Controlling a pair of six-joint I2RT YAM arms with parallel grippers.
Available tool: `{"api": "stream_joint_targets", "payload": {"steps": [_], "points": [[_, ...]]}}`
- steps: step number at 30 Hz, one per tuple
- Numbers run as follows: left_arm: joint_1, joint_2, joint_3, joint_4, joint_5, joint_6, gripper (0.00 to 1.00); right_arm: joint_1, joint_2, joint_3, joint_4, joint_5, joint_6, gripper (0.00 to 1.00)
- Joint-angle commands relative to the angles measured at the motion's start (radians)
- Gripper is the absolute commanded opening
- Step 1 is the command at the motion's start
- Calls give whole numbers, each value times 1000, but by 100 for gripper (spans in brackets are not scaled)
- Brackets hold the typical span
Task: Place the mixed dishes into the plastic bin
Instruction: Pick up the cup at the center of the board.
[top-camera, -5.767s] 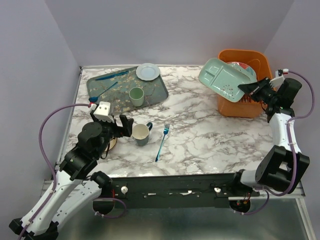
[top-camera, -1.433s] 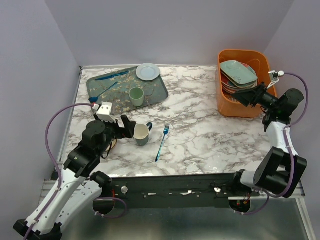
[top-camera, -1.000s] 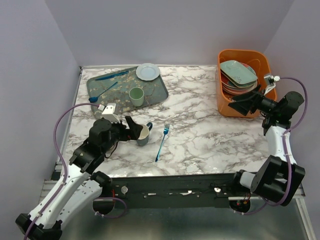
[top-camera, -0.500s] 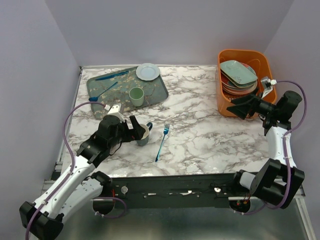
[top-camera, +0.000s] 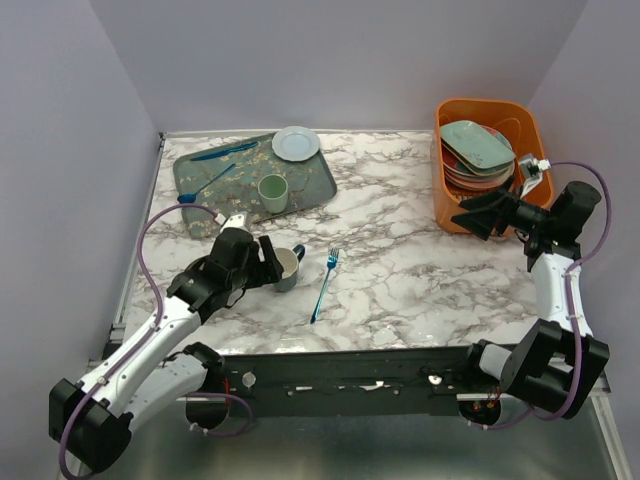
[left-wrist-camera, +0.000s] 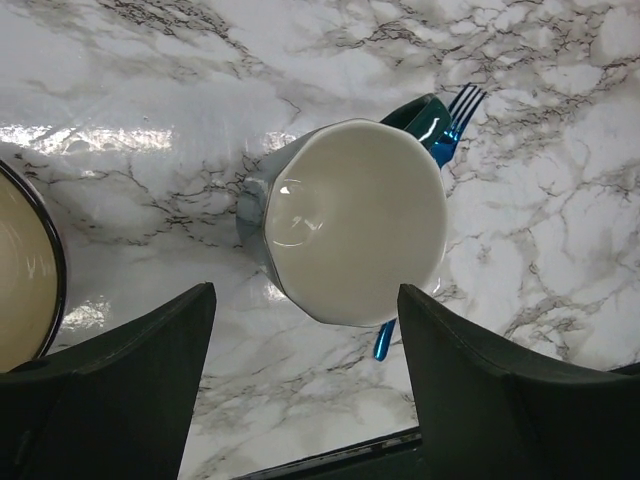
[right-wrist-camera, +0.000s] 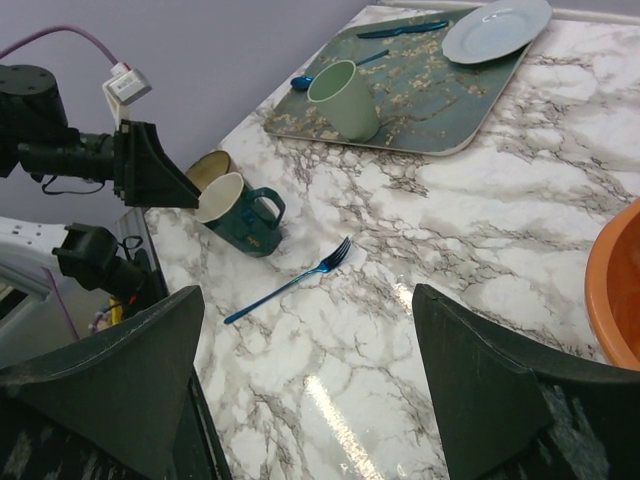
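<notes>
Fingers of the left gripper (left-wrist-camera: 305, 292) stand spread and empty, just short of the mug (left-wrist-camera: 355, 220). The mug sits upright on the table (top-camera: 400, 260) below them, untouched. Its handle points toward the fork (left-wrist-camera: 462, 105), which lies just beside it, and the bowl (left-wrist-camera: 20, 270) is near on the other side. For a clean pick, I judge the gripper should come straight down and take the mug across its body or by one wall. It should keep off the handle, fork and bowl, then close firmly, since glazed ware may slip. The right gripper (top-camera: 468, 213) is also open and holds nothing, just in front of the bin (top-camera: 440, 175). In the bin, well apart from the mug, a green dish (top-camera: 478, 143) tops stacked plates.
</notes>
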Motion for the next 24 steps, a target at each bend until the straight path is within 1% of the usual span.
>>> {"api": "stream_joint_targets", "payload": {"steps": [1,8,9,11,12,15,17,18,20,23,24], "points": [[-5,34,9,-13,-63,-15,77,13,-16,30,-14,-55,-23,93],[-21,129,27,27,-84,-21,64,19,-19,33,-29,-55,-37,93],[-23,138,30,28,-89,-21,59,21,-19,34,-34,-55,-48,93],[-31,161,36,31,-101,-21,56,24,-24,34,-42,-58,-54,93],[-32,165,36,31,-106,-19,52,27,-25,34,-46,-58,-58,93],[-37,168,35,28,-121,-18,47,31,-25,36,-57,-58,-71,93],[-37,166,36,27,-126,-18,45,34,-25,39,-63,-57,-78,93],[-40,165,36,27,-129,-16,42,37,-25,39,-65,-57,-81,93],[-40,171,36,27,-132,-13,40,39,-27,40,-71,-57,-86,93],[-38,184,39,30,-127,-5,32,45,-32,45,-88,-57,-101,93],[-38,188,38,30,-126,-4,26,48,-35,45,-95,-58,-109,93]]}}
